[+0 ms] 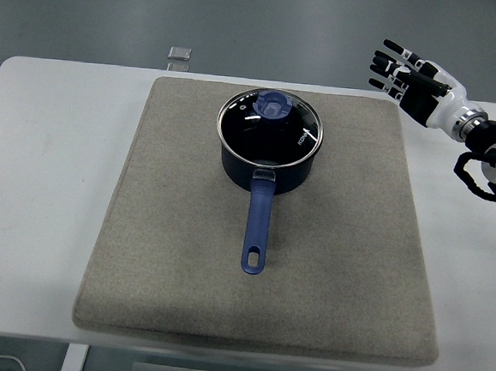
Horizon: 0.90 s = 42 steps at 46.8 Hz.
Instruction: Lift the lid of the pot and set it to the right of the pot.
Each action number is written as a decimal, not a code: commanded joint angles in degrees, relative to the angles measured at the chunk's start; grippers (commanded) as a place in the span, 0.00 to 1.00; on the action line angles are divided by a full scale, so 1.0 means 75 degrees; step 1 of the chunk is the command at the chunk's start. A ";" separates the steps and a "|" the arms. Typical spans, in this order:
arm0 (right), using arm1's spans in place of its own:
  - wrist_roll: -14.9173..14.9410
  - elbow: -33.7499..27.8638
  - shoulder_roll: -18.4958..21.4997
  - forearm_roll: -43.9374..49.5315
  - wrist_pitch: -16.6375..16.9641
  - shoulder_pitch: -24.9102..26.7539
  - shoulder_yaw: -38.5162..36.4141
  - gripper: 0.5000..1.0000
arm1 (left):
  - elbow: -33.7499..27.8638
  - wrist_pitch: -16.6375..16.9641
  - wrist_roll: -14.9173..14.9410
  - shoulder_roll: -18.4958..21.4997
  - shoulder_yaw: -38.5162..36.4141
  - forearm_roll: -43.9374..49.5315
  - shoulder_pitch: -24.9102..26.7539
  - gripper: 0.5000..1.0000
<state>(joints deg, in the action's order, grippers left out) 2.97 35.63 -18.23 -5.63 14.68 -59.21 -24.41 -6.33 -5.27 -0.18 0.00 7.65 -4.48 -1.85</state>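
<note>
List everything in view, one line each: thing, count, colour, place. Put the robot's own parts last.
saucepan: one, dark blue, upright on the mat's far middle, its long handle pointing toward the near edge.
glass lid: one, clear with a metal rim and a blue knob, seated on the saucepan.
mat: one, grey-beige, flat on the table, covering most of its middle.
table: one, white, bare at both sides of the mat.
small flat object: one, grey, beyond the table's far edge; too small to identify.
right hand: one, black fingers with a white back, raised over the table's far right corner, fingers spread, holding nothing.
left hand: not in view.
</note>
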 commanded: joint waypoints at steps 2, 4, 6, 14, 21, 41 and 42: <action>0.0014 -0.0005 -0.0007 0.0001 0.0000 -0.0016 -0.0004 0.83 | 0.0012 0.0023 0.0000 0.0000 0.0011 0.0000 0.0001 1.00; 0.0014 0.0007 -0.0007 0.0001 -0.0011 -0.0027 -0.0004 0.83 | 0.0047 0.0023 0.0000 0.0000 0.0035 0.0000 0.0001 1.00; 0.0014 -0.0005 -0.0007 0.0001 -0.0011 -0.0027 -0.0004 0.83 | 0.0058 0.0023 0.0000 0.0000 0.0035 0.0000 0.0001 1.00; 0.0014 0.0007 0.0005 0.0013 -0.0011 -0.0051 -0.0004 0.83 | 0.0070 0.0023 0.0000 0.0000 0.0023 0.0000 0.0012 1.00; 0.0014 0.0007 -0.0018 0.0130 0.0000 -0.0063 0.0020 0.83 | 0.0082 0.0023 0.0000 0.0000 0.0000 0.0000 0.0048 1.00; 0.0025 0.0018 0.0029 0.0692 -0.0011 -0.0461 0.0125 0.83 | 0.0070 0.0023 0.0000 0.0000 0.0000 0.0000 0.0048 1.00; 0.0025 0.0018 0.0028 0.0739 0.0000 -0.0484 0.0125 0.83 | 0.0070 0.0023 0.0000 0.0000 0.0000 0.0000 0.0048 1.00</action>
<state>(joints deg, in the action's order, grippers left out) 3.15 35.79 -17.95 -1.27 14.67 -62.46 -23.48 -5.80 -5.10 -0.18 0.00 7.71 -4.48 -1.50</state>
